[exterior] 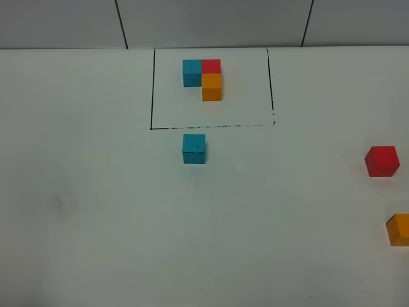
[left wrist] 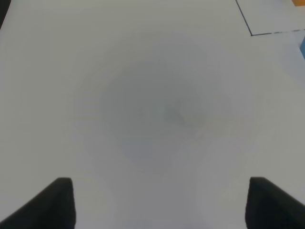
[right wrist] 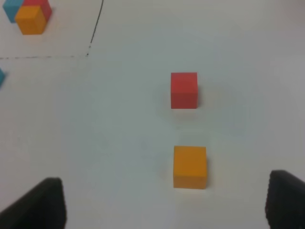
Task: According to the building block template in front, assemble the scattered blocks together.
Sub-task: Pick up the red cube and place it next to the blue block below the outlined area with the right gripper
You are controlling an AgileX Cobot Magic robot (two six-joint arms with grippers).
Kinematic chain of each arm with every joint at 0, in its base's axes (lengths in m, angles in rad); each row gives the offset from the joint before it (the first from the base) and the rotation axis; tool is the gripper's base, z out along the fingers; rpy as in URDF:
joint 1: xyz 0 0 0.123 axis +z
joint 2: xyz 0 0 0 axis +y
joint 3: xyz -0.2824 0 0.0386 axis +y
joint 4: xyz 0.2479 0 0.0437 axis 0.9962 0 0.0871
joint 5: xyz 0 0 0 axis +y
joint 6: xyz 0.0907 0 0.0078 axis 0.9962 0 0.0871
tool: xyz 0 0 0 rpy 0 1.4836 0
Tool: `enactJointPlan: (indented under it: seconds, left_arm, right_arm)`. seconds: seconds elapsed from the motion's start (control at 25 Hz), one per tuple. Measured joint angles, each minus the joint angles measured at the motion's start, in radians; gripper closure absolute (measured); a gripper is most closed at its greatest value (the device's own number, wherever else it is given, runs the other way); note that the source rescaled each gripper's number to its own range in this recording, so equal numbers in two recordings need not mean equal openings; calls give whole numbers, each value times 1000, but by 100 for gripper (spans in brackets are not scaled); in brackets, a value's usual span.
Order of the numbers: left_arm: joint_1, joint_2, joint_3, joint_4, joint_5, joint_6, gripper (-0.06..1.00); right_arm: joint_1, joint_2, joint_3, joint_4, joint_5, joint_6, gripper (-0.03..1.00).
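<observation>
Exterior high: the building block template (exterior: pixel 204 78) sits inside its black frame (exterior: pixel 152 96) at 12 o'clock on the table (exterior: pixel 96 211). The blue cube (exterior: pixel 194 148) lies just outside the frame, at the template's 6 o'clock. The red cube (exterior: pixel 382 160) is well apart at the blue cube's 3 o'clock, and the orange cube (exterior: pixel 399 229) is at the red cube's 5 o'clock.

Left wrist: the left gripper (left wrist: pixel 159 202) hangs spread wide and empty over bare table.

Right wrist: the right gripper (right wrist: pixel 166 200) is spread wide and empty. The orange cube lies near it, with the red cube beyond.
</observation>
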State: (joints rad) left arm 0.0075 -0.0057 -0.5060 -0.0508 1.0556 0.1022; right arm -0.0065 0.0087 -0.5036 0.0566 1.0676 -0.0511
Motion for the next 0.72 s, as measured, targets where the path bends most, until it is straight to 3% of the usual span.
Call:
enactJointPlan:
  seconds: [0.52,0.72]
  left_arm:
    - [0,0,0,0,0,0,27]
    - [0,0,0,0,0,0,27]
  right_arm:
    - [0,11,0,-3,-1,7,26]
    - [0,215,-27,-4,-48,42,23]
